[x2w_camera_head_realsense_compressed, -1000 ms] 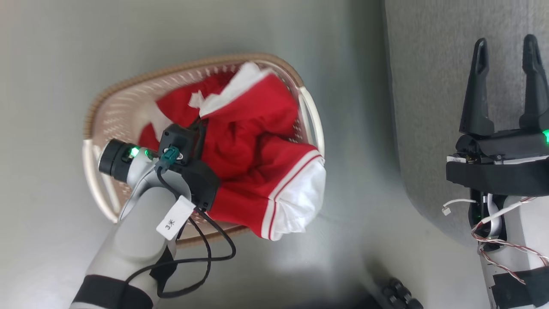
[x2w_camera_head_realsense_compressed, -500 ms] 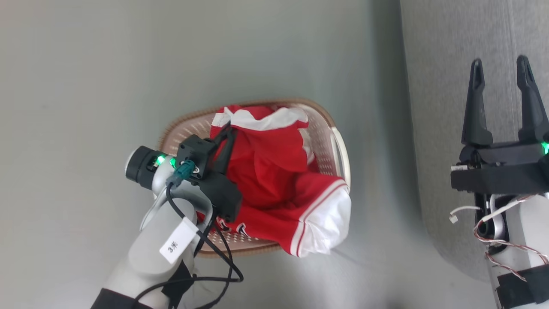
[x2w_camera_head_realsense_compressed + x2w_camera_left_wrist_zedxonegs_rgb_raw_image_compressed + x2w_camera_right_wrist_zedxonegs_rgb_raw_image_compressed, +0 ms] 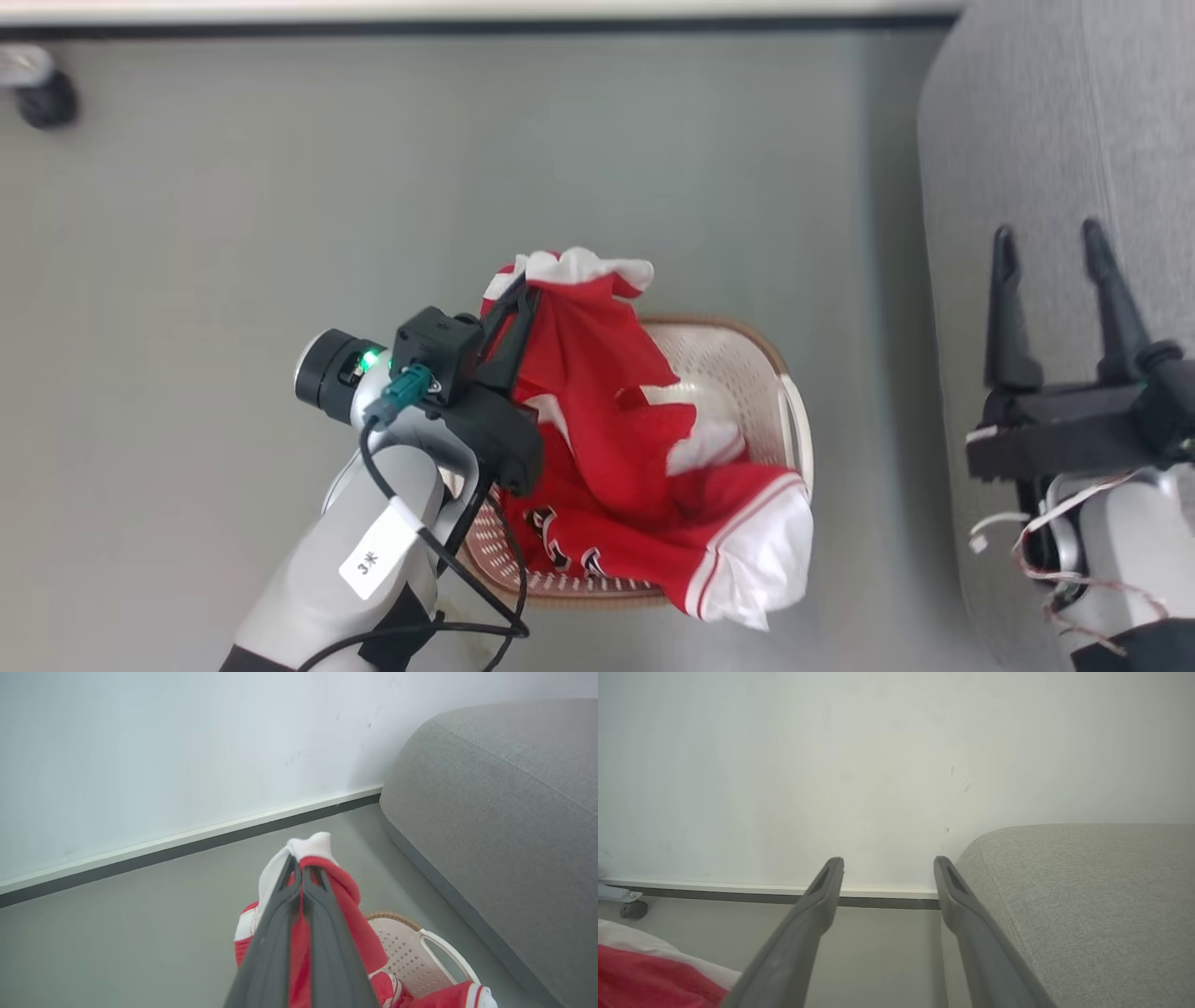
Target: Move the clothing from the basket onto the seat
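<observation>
My left gripper (image 3: pixel 519 297) is shut on the red and white clothing (image 3: pixel 597 373), which is lifted above the cream basket (image 3: pixel 747 364) on the floor. Part of the cloth, with dark lettering and a white striped sleeve (image 3: pixel 761 560), still drapes over the basket's near rim. In the left wrist view the closed fingers (image 3: pixel 301 877) pinch a white and red fold (image 3: pixel 310 847), with the basket (image 3: pixel 411 952) below. My right gripper (image 3: pixel 1046 247) stands open and empty over the grey seat (image 3: pixel 1036 140). Its spread fingers (image 3: pixel 822 896) frame the wall beside the seat (image 3: pixel 1087 896).
A white wall with a dark skirting strip (image 3: pixel 467 28) closes the far side of the grey floor. A small black castor (image 3: pixel 42 98) sits at the far left by the wall. A slice of red cloth (image 3: pixel 640 975) shows in the right wrist view's corner.
The head camera has tilted up, bringing the wall into view. My left gripper has lifted the clothing higher out of the basket, exposing more of the basket's inside. The right gripper stays open.
</observation>
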Available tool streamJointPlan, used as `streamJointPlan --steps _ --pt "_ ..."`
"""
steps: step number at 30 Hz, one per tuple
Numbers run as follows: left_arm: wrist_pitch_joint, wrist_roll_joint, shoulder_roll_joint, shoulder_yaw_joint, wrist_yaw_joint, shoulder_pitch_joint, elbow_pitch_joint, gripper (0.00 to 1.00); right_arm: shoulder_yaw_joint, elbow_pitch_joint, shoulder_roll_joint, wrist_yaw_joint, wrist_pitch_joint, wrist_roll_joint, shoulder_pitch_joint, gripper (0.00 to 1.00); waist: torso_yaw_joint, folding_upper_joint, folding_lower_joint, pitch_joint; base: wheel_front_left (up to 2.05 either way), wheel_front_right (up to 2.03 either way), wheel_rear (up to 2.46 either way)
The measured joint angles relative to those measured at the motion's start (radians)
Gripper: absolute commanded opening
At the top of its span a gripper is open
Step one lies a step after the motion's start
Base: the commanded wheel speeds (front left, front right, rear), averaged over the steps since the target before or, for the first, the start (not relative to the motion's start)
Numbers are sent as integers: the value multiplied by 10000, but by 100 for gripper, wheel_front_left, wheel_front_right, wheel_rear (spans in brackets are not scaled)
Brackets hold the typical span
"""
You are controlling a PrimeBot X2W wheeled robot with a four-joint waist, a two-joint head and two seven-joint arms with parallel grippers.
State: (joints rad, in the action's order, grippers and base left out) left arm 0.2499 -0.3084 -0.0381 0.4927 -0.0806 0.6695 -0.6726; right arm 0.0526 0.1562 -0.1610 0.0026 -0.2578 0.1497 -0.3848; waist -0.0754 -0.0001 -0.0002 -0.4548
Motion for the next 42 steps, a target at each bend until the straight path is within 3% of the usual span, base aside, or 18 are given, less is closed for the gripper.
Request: streamJointPlan --steps 10,19,29,42 --pt "0 -151 10 -261 -86 -335 403 0 382 662 497 169 10 10 701 100 -551 0 0 1565 0 0 0" --pt "0 -196 6 -165 -167 -808 391 0 1252 1384 773 610 12 10 1015 100 -696 -1 0 2984 0 0 0" --pt "0 -368 -4 121 -253 -1083 324 0 2742 2121 936 1035 12 8 1276 100 -579 -1 0 4450 0 0 0" --pt "0 -646 -27 1081 -245 -979 1177 0 4270 2986 1014 1172 12 10 892 100 -122 0 1 5171 0 0 0"
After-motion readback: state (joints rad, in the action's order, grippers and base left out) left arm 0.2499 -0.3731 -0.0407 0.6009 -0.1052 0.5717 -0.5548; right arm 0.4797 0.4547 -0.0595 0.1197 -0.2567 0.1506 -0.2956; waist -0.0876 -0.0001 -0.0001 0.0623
